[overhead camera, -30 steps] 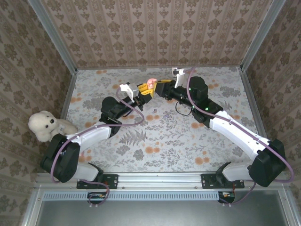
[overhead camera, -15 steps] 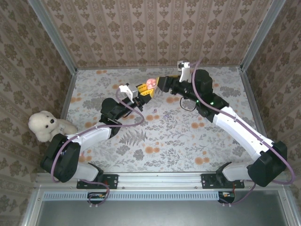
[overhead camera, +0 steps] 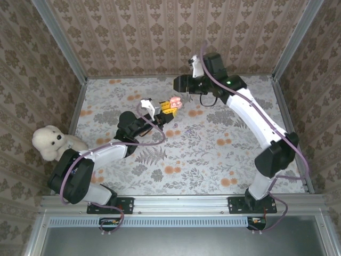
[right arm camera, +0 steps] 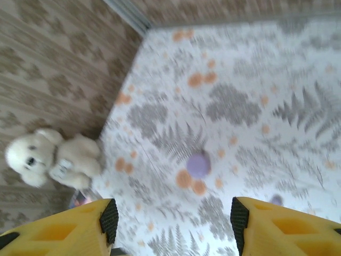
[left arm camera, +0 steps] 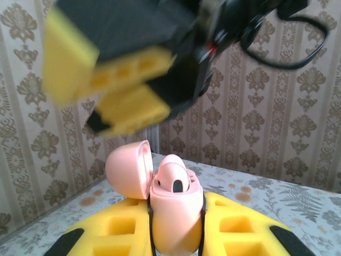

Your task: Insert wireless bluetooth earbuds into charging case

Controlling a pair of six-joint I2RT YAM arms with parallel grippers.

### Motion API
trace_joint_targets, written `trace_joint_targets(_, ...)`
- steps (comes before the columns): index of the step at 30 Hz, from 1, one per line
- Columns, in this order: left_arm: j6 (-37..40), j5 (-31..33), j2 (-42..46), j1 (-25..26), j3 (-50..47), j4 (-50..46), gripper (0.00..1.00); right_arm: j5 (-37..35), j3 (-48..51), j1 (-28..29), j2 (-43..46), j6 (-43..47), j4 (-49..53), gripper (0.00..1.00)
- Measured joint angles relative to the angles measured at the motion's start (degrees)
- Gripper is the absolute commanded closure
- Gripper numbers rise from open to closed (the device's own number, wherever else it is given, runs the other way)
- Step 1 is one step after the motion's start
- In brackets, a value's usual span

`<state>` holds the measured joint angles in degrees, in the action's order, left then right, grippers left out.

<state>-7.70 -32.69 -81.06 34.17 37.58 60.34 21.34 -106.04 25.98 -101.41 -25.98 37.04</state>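
Left jaws are clamping the open charging case (left arm camera: 176, 216) with both earbuds (left arm camera: 173, 178) apparently seated; right jaws are hanging wide, empty, closing the lid likely next.

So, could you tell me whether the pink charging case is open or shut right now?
Open: the charging case has its lid tipped back to the left, exposing its inside.
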Motion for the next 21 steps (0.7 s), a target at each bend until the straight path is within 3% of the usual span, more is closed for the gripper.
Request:
trace_joint_targets(4,0.02,-1.44,-0.7,0.31,0.0,-1.33,1.0,0.46,-0.66,-0.02,-4.17,1.09,5.09,0.46)
trace_joint_targets(11,0.0,-1.81,-1.95,0.31,0.0,-1.7,1.0,1.79,-0.28,-0.22,-3.98,2.14,6.84,0.51)
trace_joint_targets(21,-0.13,-0.17,-2.75,0.94,-0.24,-1.55,1.0,1.79,10.99,-0.35,5.64,2.21,3.63,0.55)
